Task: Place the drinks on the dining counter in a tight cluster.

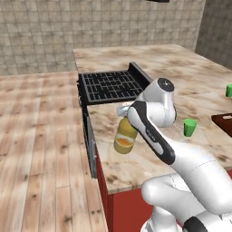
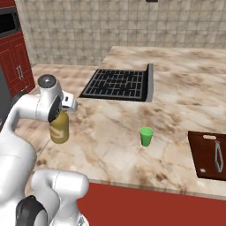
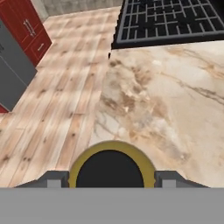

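A squat yellow-orange juice bottle (image 1: 124, 137) (image 2: 59, 128) with a black cap (image 3: 109, 168) stands upright near the left edge of the beige marbled dining counter (image 1: 181, 68) (image 2: 185, 88) (image 3: 175, 87). It is a little in front of the black grated cooktop (image 1: 111, 86) (image 2: 117, 84) (image 3: 170, 19). My gripper (image 1: 123, 111) (image 2: 66, 105) (image 3: 109, 179) comes down on the bottle from above. Its two fingers (image 3: 54, 179) sit against either side of the bottle's top, shut on it. Whether the bottle's base touches the counter I cannot tell.
A small green cup (image 1: 190, 127) (image 2: 146, 136) stands mid-counter to the right of the bottle, and another green cup (image 1: 229, 90) sits at the far right. A dark board (image 1: 224, 122) (image 2: 207, 154) lies at the right edge. Wooden floor (image 3: 57, 109) and red cabinets (image 2: 15, 62) lie left.
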